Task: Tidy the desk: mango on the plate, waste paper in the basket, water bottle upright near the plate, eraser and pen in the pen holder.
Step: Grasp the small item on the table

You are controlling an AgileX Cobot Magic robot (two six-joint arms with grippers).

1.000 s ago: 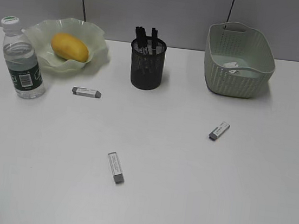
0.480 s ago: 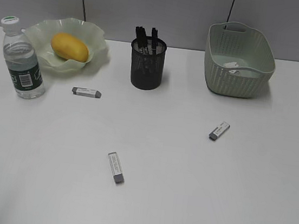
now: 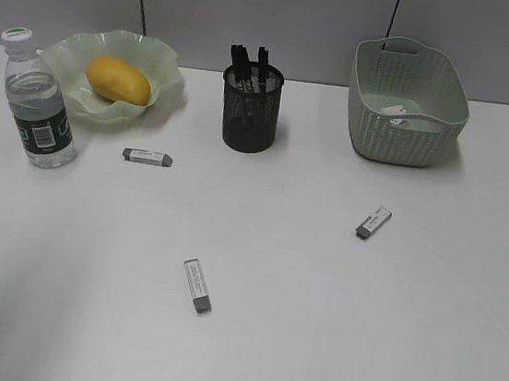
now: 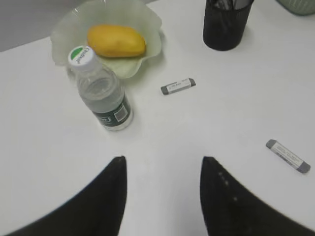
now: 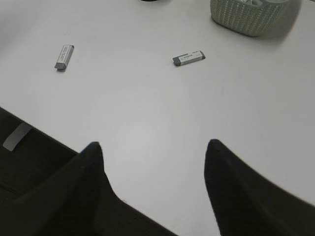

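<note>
The mango (image 3: 118,80) lies in the green wavy plate (image 3: 163,63). The water bottle (image 3: 38,106) stands upright left of the plate. The black mesh pen holder (image 3: 249,111) holds dark pens. The waste paper (image 3: 396,112) lies inside the green basket (image 3: 401,134). Three grey-white erasers lie on the desk: one (image 3: 147,157) below the plate, one (image 3: 196,285) at front centre, one (image 3: 373,222) at right. My left gripper (image 4: 162,160) is open and empty, hanging over bare desk in front of the bottle (image 4: 102,93). My right gripper (image 5: 153,145) is open and empty above the desk's front edge.
The white desk (image 3: 310,346) meets a grey wall at the back. In the right wrist view, the dark floor below the desk edge (image 5: 29,162) shows at lower left. No arm shows in the exterior view.
A faint shadow has grown at the lower left of the desk in the exterior view. No object has moved.
</note>
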